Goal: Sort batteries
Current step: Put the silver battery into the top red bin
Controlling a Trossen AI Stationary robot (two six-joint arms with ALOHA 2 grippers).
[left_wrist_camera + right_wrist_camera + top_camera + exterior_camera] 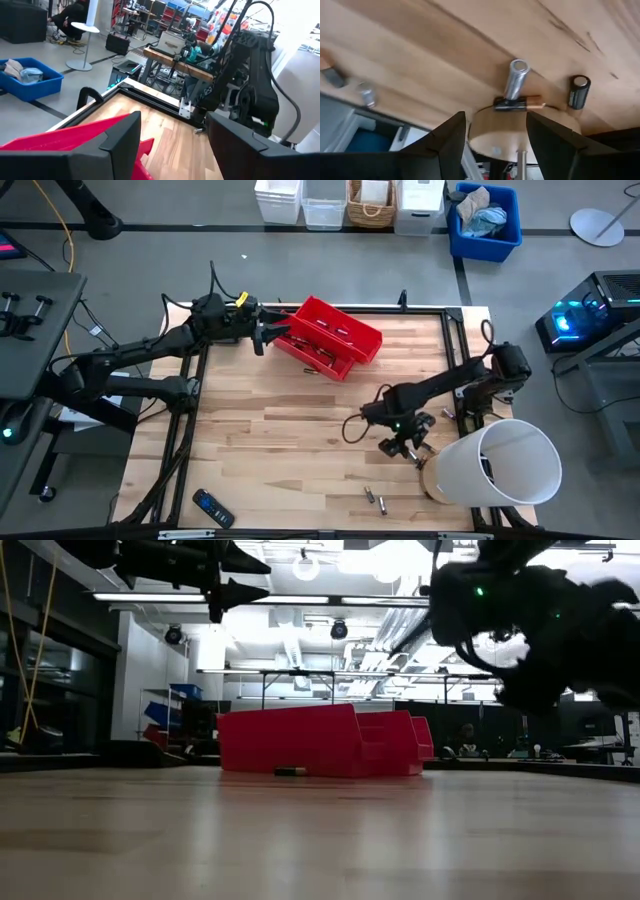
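Two red bins [330,335] stand joined at the table's far middle; small batteries lie inside them. My left gripper [266,335] is open and empty, held in the air just left of the bins [65,137]. My right gripper [405,448] is open above the table's near right, beside a white bucket [505,465]. In the right wrist view its fingers [447,145] stand apart over a silver battery [516,80], a small black and copper battery [517,103] and a dark battery [579,91], all lying on the wood. Two more batteries [375,498] lie near the front edge.
The white bucket lies on its side at the near right corner, with a round tan disc [520,132] at its end. A black remote [212,508] lies at the near left. One battery [290,771] lies in front of the bins. A black frame [455,330] rims the table.
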